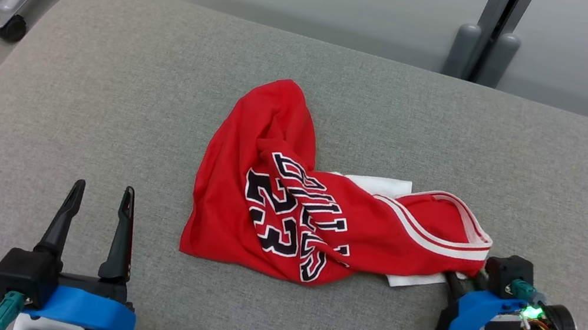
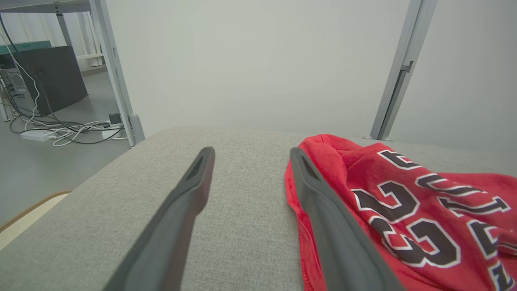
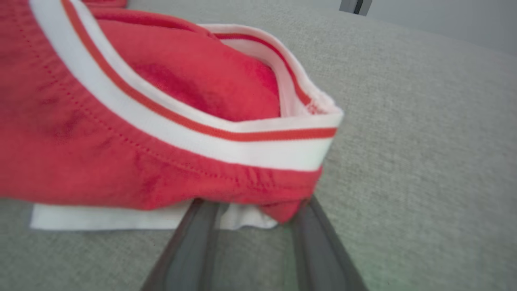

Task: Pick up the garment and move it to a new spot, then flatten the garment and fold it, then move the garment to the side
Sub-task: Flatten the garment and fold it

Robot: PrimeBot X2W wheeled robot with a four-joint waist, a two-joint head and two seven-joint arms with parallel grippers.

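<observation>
The garment (image 1: 286,211) lies with its striped edge over the right pincer (image 3: 252,208).

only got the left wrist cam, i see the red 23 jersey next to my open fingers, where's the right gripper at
Observer: The right gripper is at the jersey's other end, away from the left gripper, right by the striped white trim.
Operator: has it got hold of it
Observer: Can't tell. Its fingers stand apart, and their tips are hidden under the red cloth.
Operator: anything else under there
Observer: A white layer pokes out beneath that end, flat on the grey table.
</observation>
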